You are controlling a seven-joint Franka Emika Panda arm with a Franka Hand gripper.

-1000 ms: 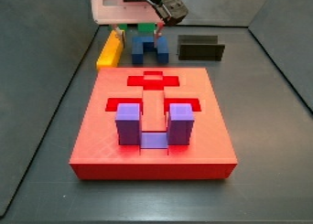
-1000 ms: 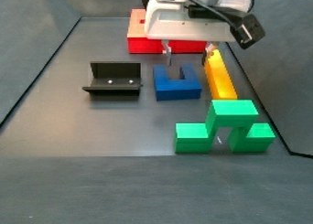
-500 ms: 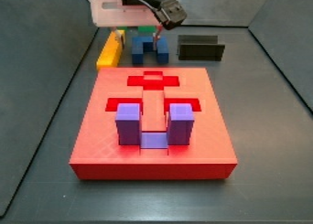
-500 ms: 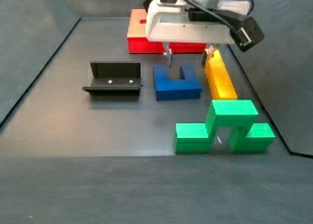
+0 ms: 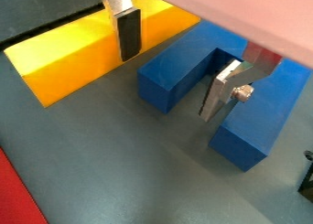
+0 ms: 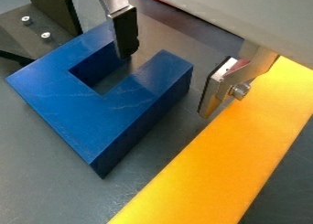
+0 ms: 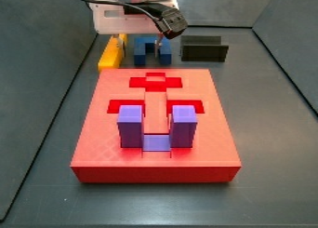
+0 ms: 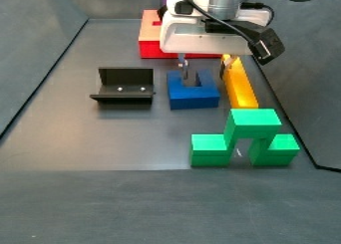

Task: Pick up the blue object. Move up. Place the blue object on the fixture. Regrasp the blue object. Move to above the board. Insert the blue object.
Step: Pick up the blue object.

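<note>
So the gripper [image 8: 196, 73] has dropped lower over the last second, and its fingers now straddle one prong of the blue block [image 8: 193, 90] instead of hanging above it. Jaws are apart, nothing clamped. In a wrist view one finger [image 6: 124, 31] sits inside the block's U-notch, and the other [image 6: 224, 84] is down in the gap between the block [image 6: 104, 86] and the yellow bar [image 6: 232, 173]. I read that as the pick-up being lined up but not done: closing comes next, and that outer gap looks tight, so the finger could nudge the bar.

Biggest first. The red board [image 7: 155, 120] lies well away from the gripper, off past the block, and its slots are partly filled: a purple U-block [image 7: 156, 127] stands in the one farthest from the gripper, while the cross cut-out [image 7: 155, 81] nearest it is empty. I can't tell which slot the blue block is meant for.

The green piece [image 8: 244, 135] stands past the far end of the yellow bar [image 8: 240, 87], apart from the gripper.

The fixture [image 8: 123, 86] sits beside the block on the side away from the bar. It has nothing in it, so it's ready to take the block [image 5: 208, 86] once lifted.
</note>
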